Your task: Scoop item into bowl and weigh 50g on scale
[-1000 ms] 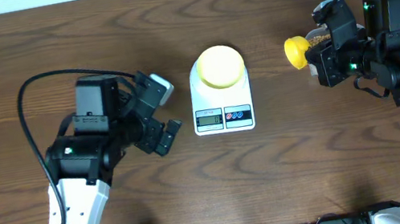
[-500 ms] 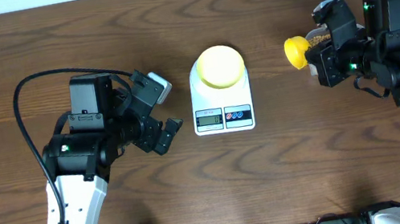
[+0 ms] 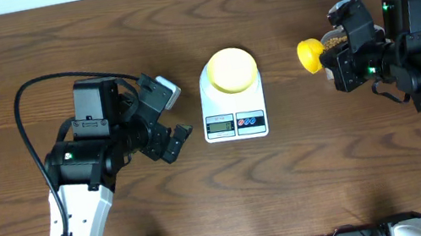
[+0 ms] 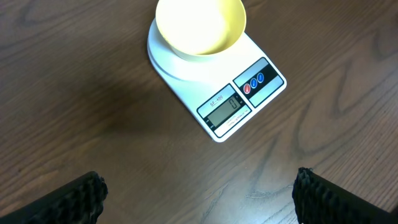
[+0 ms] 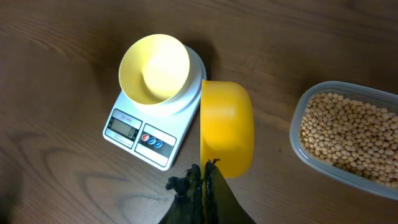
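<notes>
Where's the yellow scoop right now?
The scoop is in the right gripper, between the scale and the bean tub, in the right wrist view.

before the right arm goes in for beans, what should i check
1. Bowl sits centred on the scale: ok.
2. Bowl is empty: ok.
3. Scale reads zero: ok.
4. Scoop is gripped in the right jaws: ok.
5. Scoop is empty: cannot tell, its mouth faces away from the wrist camera.
6. Tub is open with plenty of beans, just right of the scoop: ok.
7. Left jaws are open, hold nothing and are off to the side of the scale: ok.
</notes>
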Tool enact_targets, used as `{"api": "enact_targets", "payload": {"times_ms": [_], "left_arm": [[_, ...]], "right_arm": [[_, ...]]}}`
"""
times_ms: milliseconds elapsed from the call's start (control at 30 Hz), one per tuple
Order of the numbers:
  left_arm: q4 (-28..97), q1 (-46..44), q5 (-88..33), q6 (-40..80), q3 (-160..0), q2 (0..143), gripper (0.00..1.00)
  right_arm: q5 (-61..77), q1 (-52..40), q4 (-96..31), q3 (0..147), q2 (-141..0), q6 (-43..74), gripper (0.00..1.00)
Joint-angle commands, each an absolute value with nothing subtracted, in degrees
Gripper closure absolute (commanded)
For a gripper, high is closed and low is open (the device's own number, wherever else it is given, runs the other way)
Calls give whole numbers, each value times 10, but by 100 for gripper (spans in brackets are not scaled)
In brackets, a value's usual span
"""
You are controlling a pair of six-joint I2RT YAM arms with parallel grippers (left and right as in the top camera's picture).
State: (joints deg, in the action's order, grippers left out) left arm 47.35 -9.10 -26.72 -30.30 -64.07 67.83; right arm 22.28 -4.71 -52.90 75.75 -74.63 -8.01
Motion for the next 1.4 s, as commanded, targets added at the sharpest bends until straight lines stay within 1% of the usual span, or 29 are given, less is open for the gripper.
{"api": "enact_targets", "payload": {"times_ms": [0, 1367], "left_arm": [[473, -88, -277, -313, -639, 682, 2], [462, -88, -276, -312, -639, 682, 2]], "right_arm": [[230, -46, -530, 759, -750, -89, 99], [231, -46, -538, 759, -747, -97, 99]]}}
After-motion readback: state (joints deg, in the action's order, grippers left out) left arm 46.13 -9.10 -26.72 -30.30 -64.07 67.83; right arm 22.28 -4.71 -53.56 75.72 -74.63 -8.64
